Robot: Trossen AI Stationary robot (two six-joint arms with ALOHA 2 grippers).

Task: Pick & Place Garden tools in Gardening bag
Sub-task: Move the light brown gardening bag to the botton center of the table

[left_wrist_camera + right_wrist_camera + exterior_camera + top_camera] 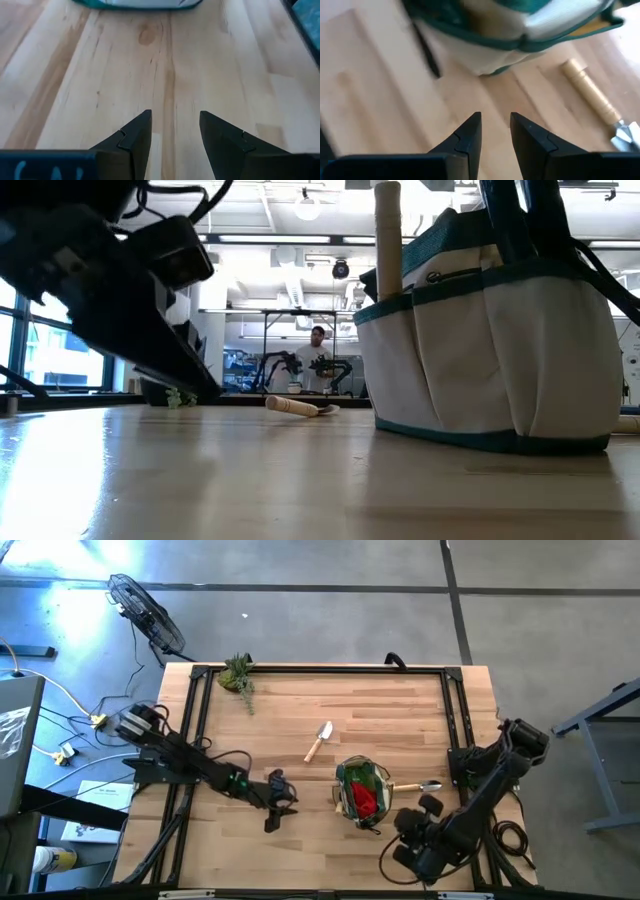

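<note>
The gardening bag [362, 790], green with pale pockets, stands upright on the table with a red glove-like piece [366, 800] inside. In the low view a wooden handle [387, 240] sticks up from the bag [490, 330]. One wooden-handled trowel [319, 741] lies flat beyond the bag. Another wooden-handled tool [415, 785] lies at the bag's right side [592, 95]. My left gripper [284, 796] is low over the table left of the bag, open and empty [175, 132]. My right gripper [408, 820] hovers at the bag's near right, open with a narrow gap, empty [495, 132].
A leafy plant clump [238, 675] sits at the far left corner. Bare wood stretches between my left gripper and the bag [165, 60]. A person shows far off in the room [318, 340].
</note>
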